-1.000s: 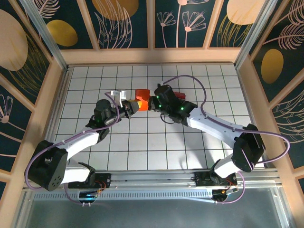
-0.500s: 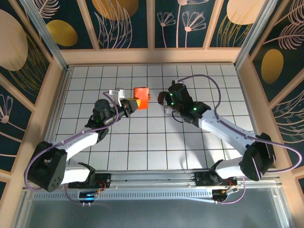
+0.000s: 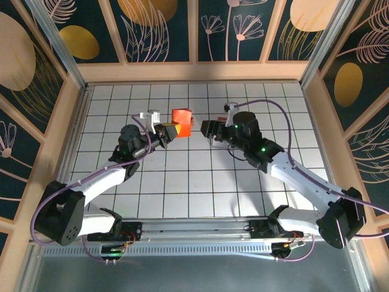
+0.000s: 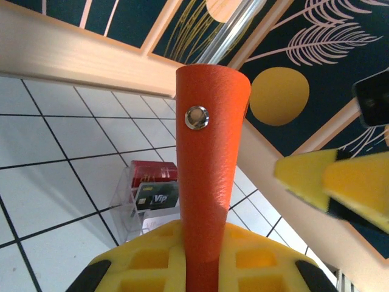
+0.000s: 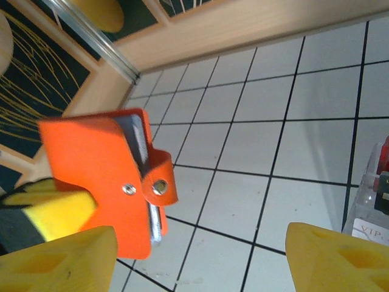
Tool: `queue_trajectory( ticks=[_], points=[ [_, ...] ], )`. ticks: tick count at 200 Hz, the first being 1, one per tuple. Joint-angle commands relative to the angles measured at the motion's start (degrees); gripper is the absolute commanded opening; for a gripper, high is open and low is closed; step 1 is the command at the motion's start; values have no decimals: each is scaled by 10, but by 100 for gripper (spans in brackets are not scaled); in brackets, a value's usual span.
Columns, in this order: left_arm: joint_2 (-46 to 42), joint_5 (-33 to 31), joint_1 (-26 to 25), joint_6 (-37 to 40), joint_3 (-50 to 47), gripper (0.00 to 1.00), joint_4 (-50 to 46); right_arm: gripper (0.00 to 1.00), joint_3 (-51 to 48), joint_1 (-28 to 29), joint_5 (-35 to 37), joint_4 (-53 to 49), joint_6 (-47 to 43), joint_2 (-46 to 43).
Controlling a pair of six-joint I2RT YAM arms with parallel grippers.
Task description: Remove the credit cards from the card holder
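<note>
One card holder (image 3: 180, 117), one box (image 4: 148, 198), two tools (image 3: 168, 131) (image 3: 206, 129)

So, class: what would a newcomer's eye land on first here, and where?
The bright orange card holder, pinched in the left fingers, hangs over the white tiles near the far middle. Facing it, the right fingers stand open, holding nothing; a clear box of cards sits nearby.

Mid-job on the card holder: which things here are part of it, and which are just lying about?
Part of the job:
- card holder, orange, held up off the tiles
- left hand, pinching it
- right hand, open, close by, not touching it

Lying about:
- clear box with red and black cards, standing on the tiles
</note>
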Motion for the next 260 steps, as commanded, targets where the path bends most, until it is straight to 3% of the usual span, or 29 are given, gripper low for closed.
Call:
queue_trajectory(
  ticks=[1, 77, 104, 130, 165, 191, 207, 228, 260],
  points=[
    [-2, 28, 1, -7, 23, 0, 22, 73, 21, 12, 5, 1, -23, 27],
    [-5, 69, 1, -10, 16, 0, 32, 74, 75, 33, 6, 8, -43, 108],
    [-11, 90, 1, -9, 17, 0, 37, 64, 66, 13, 27, -5, -31, 108],
    [-19, 104, 1, -10, 14, 0, 45, 50, 19, -27, -11, 21, -3, 75],
    [-19, 132, 1, -27, 13, 0, 69, 41, -32, -55, -75, 70, 3, 22],
    [-15, 156, 1, -52, 8, 0, 107, 38, -40, -64, -74, 54, -19, -12],
    [-16, 157, 1, -61, 14, 0, 106, 43, -57, -76, -116, 65, -35, -40],
    [-18, 155, 1, -63, 25, 0, 97, 63, -94, -78, -196, 117, -55, -84],
    [-21, 168, 1, -70, 42, 0, 88, 76, -129, -78, -260, 199, -46, -108]
  ],
)
